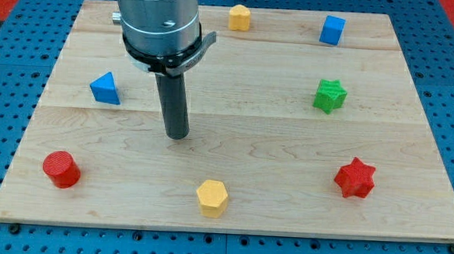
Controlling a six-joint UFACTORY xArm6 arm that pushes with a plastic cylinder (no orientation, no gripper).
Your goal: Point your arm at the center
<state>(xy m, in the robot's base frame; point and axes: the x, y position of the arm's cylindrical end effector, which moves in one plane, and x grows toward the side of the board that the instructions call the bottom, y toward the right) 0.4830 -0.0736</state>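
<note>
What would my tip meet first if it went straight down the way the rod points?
My tip points straight down at the wooden board, so it would meet only bare wood. It appears to rest there already, though contact is unclear. No block lies beneath it.

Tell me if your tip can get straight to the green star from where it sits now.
Probably yes. My tip rests on bare wood left of centre, and the green star lies toward the view's upper right. No block stands on the board between them; the blue cube sits above that path.

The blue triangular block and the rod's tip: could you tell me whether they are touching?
Apart. The camera view shows bare wood between my tip and the blue triangular block, which lies toward the view's left of it.
</note>
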